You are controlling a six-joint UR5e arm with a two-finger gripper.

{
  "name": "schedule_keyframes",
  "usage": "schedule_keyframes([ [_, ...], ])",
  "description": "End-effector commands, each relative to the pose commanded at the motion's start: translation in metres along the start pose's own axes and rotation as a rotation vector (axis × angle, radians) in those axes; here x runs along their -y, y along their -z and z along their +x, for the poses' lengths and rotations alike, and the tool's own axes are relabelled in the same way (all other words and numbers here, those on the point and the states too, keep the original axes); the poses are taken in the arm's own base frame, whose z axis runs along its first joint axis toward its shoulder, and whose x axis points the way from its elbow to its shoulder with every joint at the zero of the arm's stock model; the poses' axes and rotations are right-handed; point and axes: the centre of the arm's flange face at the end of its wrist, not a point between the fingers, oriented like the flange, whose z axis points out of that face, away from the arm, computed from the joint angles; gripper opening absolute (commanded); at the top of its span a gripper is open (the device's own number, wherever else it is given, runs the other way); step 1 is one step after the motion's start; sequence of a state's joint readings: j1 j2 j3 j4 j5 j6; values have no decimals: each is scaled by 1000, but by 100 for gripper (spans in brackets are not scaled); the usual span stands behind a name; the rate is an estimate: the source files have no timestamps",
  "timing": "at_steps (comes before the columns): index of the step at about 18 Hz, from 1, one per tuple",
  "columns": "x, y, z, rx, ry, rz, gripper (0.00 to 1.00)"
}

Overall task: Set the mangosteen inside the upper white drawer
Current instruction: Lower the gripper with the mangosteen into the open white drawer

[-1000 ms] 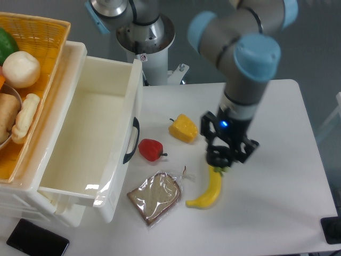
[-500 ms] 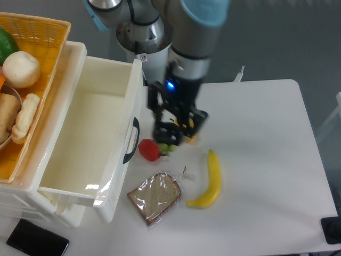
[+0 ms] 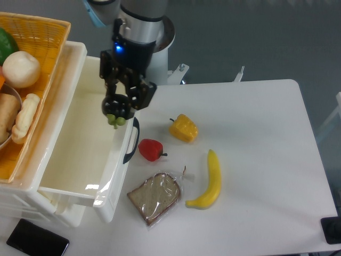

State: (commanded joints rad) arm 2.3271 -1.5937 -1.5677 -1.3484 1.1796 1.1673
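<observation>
My gripper hangs over the front right part of the open upper white drawer, just above its front wall and dark curved handle. It is shut on the mangosteen, a small dark fruit. The fruit's green leafy cap pokes out below the fingers. The mangosteen is held in the air above the drawer's rim. The inside of the drawer shows nothing in it.
A red pepper lies next to the handle. A yellow pepper, a banana and bagged bread lie on the table. An orange wicker basket of vegetables stands at the left. A lower drawer sticks out beneath, and a phone lies at the front left.
The gripper, shut on the mangosteen, has travelled left from beside the banana, past the peppers, to above the open drawer's front edge.
</observation>
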Motion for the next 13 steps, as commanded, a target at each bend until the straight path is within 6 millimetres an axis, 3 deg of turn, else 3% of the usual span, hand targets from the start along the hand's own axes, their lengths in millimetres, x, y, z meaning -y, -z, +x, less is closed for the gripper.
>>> schedule_keyframes([
  [8,-3,-45,13,-80,-54,-38,19],
  [10,-3,-58,16,-103,-57,-51,24],
  [13,-3,-67,16,-108,-71,-77,46],
])
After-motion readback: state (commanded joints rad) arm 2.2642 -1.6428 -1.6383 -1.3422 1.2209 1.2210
